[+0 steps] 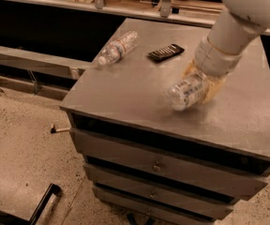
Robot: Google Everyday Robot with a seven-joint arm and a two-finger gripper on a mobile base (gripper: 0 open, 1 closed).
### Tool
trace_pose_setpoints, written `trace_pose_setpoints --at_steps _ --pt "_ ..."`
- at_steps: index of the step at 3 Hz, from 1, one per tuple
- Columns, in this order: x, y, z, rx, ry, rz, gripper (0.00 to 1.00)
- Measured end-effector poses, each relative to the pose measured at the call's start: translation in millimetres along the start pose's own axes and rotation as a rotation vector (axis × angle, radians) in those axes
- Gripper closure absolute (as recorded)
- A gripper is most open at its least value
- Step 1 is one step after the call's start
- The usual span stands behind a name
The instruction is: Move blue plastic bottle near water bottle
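The blue plastic bottle point(185, 92) is pale with a whitish printed label and lies on its side, base toward the camera, just above the grey cabinet top point(125, 93) at centre right. My gripper point(204, 84) is shut on the blue plastic bottle, its tan fingers point(214, 88) on both sides of it, the white arm reaching in from the upper right. The water bottle point(118, 48), slim, clear and ribbed with a white cap, lies on its side near the far left edge, well apart from the gripper.
A black remote-like object point(165, 52) lies on the top between the two bottles, toward the back. The cabinet has drawers point(158, 165) below its front edge. A shelf rail point(32, 62) runs at left, and a speckled floor point(22, 153) lies below.
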State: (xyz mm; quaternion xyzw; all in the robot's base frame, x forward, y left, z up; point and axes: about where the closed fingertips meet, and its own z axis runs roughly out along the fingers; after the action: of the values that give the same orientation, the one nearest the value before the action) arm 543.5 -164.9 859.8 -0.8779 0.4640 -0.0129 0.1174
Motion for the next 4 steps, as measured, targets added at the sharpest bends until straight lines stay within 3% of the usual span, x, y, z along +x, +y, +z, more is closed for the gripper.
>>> trace_pose_setpoints --at_steps 2,4 --pt "-6.5 -39.0 -46.4 0.107 0.083 -0.124 1.0" --pt "-4.9 -44.8 -45.2 0.125 0.08 -0.157 1.0"
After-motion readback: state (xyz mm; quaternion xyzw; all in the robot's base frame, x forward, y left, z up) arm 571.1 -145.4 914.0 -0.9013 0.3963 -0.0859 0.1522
